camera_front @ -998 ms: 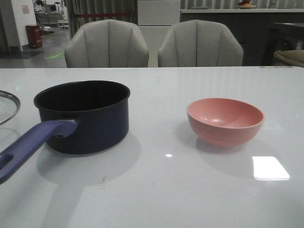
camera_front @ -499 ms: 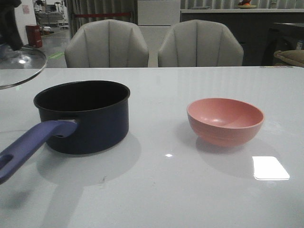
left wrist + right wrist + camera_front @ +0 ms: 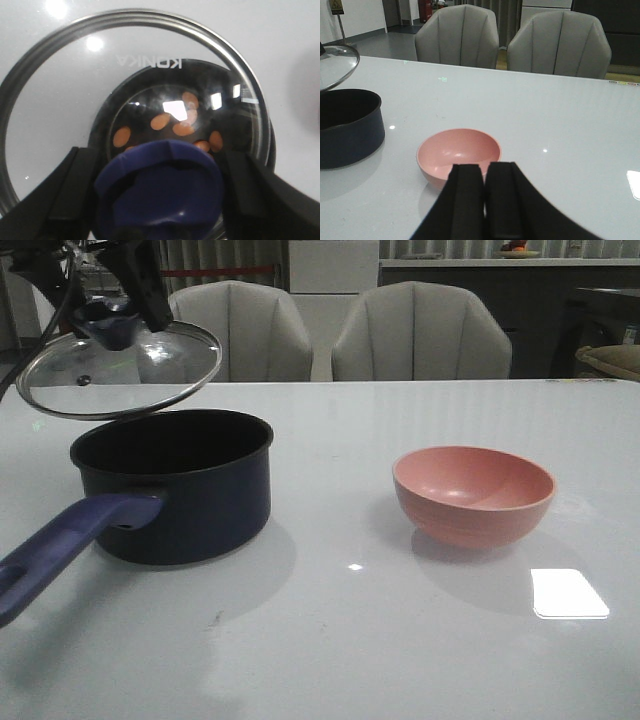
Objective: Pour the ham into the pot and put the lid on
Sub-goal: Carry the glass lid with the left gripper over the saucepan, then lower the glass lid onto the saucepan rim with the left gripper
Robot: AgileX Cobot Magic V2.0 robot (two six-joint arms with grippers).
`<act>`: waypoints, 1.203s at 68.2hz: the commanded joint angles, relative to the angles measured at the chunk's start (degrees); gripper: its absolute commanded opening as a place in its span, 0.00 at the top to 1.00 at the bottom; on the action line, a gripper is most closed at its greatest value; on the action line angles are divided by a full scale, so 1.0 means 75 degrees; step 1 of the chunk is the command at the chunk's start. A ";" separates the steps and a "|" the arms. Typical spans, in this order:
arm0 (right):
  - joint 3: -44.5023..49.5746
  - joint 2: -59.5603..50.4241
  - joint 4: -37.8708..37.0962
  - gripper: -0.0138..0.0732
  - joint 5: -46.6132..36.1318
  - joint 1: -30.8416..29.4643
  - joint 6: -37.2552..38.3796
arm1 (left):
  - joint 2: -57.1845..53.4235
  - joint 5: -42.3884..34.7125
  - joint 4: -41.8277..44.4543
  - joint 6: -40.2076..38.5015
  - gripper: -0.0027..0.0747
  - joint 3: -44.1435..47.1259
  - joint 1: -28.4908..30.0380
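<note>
My left gripper (image 3: pixel 112 312) is shut on the dark blue knob (image 3: pixel 108 326) of the glass lid (image 3: pixel 150 375) and holds the lid tilted in the air just above the navy pot (image 3: pixel 180 490), whose purple-blue handle (image 3: pixel 60 545) points to the front left. In the left wrist view the fingers (image 3: pixel 75 190) flank the knob (image 3: pixel 160 195), and orange-pink ham chunks (image 3: pixel 161 121) lie in the pot's black bottom, seen through the glass. My right gripper (image 3: pixel 485 200) is shut and empty, just in front of the empty pink bowl (image 3: pixel 458 152), which also shows in the front view (image 3: pixel 473 495).
Two grey chairs (image 3: pixel 228 332) (image 3: pixel 420 332) stand behind the table's far edge. The pot (image 3: pixel 347 127) and the lid's rim (image 3: pixel 340 65) show at one side of the right wrist view. The white table (image 3: pixel 340 640) carries a bright glare patch at the front right.
The lid has risen from the table at the far left and moved right, now hanging over the pot in my left gripper. Pot and bowl have not moved.
</note>
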 commanded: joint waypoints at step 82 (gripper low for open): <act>-0.0202 0.0062 0.0001 0.66 -0.0632 0.0011 -0.0092 | 0.0559 0.0229 -0.0887 0.0394 0.64 -0.0317 -0.0294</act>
